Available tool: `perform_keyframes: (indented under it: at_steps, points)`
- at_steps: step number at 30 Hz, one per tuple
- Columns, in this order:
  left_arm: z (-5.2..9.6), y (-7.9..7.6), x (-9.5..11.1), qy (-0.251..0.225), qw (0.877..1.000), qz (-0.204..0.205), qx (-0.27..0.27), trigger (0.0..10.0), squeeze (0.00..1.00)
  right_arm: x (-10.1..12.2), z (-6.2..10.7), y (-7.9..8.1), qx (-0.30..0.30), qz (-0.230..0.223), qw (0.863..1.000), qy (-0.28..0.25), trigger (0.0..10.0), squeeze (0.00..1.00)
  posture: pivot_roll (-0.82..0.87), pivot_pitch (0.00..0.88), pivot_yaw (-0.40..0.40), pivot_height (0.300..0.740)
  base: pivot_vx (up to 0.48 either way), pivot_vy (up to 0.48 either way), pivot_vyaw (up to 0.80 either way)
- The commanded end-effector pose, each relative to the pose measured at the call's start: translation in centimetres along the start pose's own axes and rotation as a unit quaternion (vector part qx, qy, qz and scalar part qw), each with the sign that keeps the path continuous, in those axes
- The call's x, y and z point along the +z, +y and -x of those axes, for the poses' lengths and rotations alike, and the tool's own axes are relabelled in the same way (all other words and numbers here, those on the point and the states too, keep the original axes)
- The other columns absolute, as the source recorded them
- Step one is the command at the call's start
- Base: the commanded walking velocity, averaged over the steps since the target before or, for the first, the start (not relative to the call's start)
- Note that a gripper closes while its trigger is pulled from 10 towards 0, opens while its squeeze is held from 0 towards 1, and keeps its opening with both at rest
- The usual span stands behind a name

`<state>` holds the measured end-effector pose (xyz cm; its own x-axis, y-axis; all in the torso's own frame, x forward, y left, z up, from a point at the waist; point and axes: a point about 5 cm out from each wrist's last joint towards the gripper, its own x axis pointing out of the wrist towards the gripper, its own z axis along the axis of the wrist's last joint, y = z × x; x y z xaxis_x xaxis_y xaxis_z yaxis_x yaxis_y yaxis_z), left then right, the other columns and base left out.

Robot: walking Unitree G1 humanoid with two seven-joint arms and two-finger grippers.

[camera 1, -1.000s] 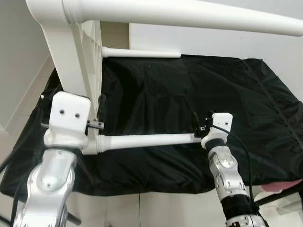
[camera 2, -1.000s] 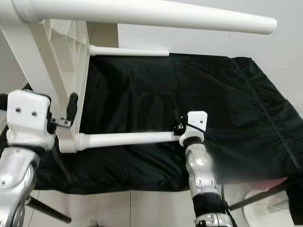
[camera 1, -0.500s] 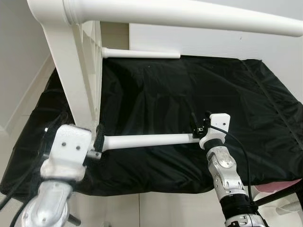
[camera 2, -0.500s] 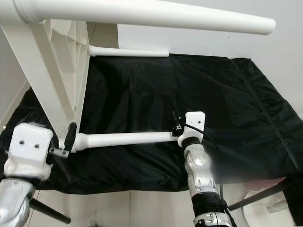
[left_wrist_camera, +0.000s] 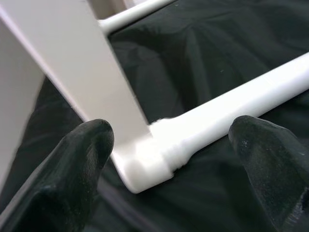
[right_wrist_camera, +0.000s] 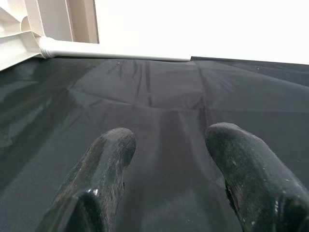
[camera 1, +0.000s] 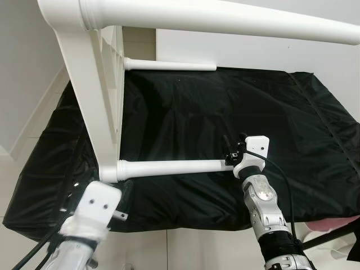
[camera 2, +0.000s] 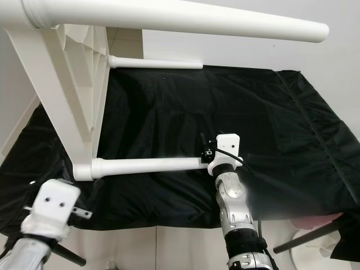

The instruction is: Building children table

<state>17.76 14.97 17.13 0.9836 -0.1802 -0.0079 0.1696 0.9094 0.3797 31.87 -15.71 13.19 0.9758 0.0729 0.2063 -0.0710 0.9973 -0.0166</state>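
Note:
A white children's table lies on its side on a black cloth (camera 1: 270,101), with its top panel (camera 1: 90,95) standing upright at the left. Its lower near leg (camera 1: 174,166) runs level to the right. My right gripper (camera 1: 229,153) sits at that leg's free end, and in the right wrist view it (right_wrist_camera: 171,140) is open over bare cloth. My left gripper (left_wrist_camera: 171,145) is open, its fingers (left_wrist_camera: 84,150) wide apart and short of the leg's joint (left_wrist_camera: 149,159). The left wrist (camera 1: 101,205) hangs low by the cloth's front edge.
Another leg (camera 1: 225,17) crosses high and close to the camera. A third leg (camera 1: 169,65) lies along the far wall. The cloth's front edge (camera 1: 185,225) drops to a tiled floor. Something pink (camera 1: 332,225) pokes out at the lower right.
My left gripper has let go at the leg's joint and drawn back downward, off the table. The right gripper stays at the leg's end, shifted slightly left.

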Motion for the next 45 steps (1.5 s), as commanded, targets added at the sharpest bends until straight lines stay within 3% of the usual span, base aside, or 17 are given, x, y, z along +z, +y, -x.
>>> perform_keyframes:
  at_steps: [1,8,17,26,39,45]
  points:
    - [-0.4,-0.3,-0.6,0.017,1.0,0.021,-0.016,10.0,0.0,-0.2,0.4,-0.2,-0.002,0.006,1.0,0.0,10.0,0.0,0.14,0.062,-0.024,0.74,0.0,0.0,0.0]
    - [-2.5,-0.9,-1.7,0.013,0.999,0.014,-0.036,10.0,0.0,-1.0,2.1,-1.0,-0.033,0.028,0.999,0.009,10.0,0.0,0.11,0.076,0.003,0.74,0.0,0.0,0.0]
    - [-3.0,-2.1,-1.3,-0.02,0.996,0.046,-0.079,10.0,0.0,-1.3,3.9,-0.2,-0.041,0.021,0.999,0.01,10.0,0.0,0.09,0.071,0.022,0.74,0.0,0.0,0.0]
    - [-3.4,-3.7,-1.6,-0.04,0.994,0.02,-0.103,10.0,0.0,-1.2,4.7,0.0,-0.07,0.021,0.997,0.007,10.0,0.0,0.07,0.076,0.022,0.74,0.0,0.0,0.0]
    - [-5.8,-3.6,-1.6,-0.066,0.995,0.04,-0.063,10.0,0.0,-0.6,5.2,1.6,-0.049,0.014,0.999,-0.002,10.0,0.0,0.04,0.072,0.001,0.74,0.0,0.0,0.0]
    - [-6.8,-3.9,-1.8,-0.065,0.995,0.068,-0.042,10.0,0.0,-0.5,5.8,2.3,-0.053,0.008,0.999,-0.006,10.0,0.0,0.04,0.079,0.016,0.74,0.0,0.0,0.0]
